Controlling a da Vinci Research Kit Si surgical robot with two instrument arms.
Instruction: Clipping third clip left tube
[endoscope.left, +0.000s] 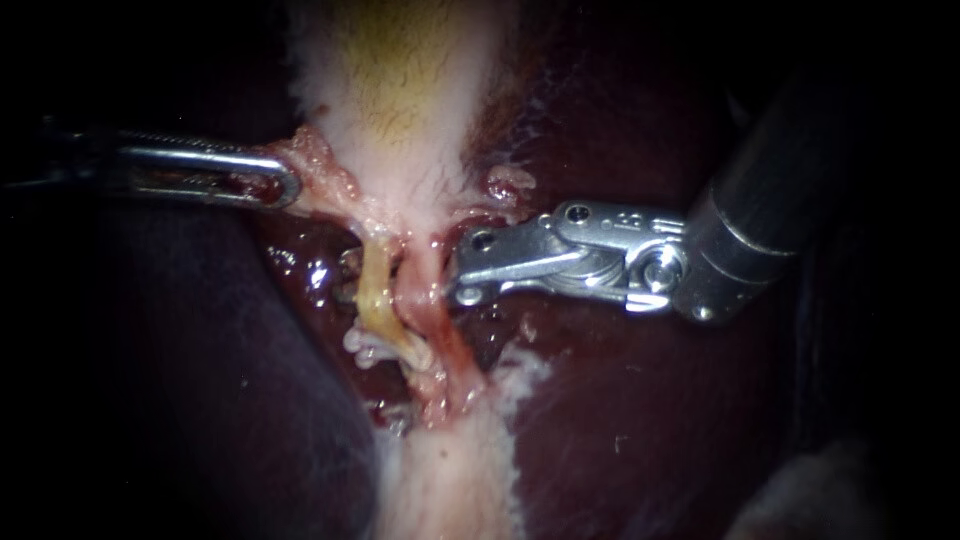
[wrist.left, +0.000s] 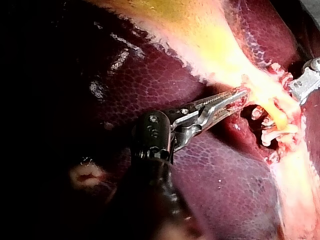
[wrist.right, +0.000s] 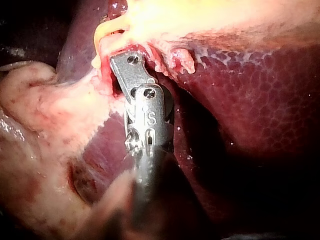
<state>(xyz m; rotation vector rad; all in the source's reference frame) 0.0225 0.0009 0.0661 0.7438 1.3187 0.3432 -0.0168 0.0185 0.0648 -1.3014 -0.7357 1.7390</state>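
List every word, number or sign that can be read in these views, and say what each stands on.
Only a letter 'S' can be read.
Marks on the right instrument: a few small ones on its metal wrist, the 'S' plain, the others too small and blurred to read.
No text shows on the left instrument, the gallbladder or the liver.

A surgical setting, seen from very close: dark red liver (endoscope.left: 650, 420) and a pale, yellow-tinged gallbladder (endoscope.left: 400, 90) fill every view, brightly lit at the middle and black at the edges. The slim metal left instrument (endoscope.left: 285, 186) and right instrument (endoscope.left: 468, 268) reach onto the tissue.
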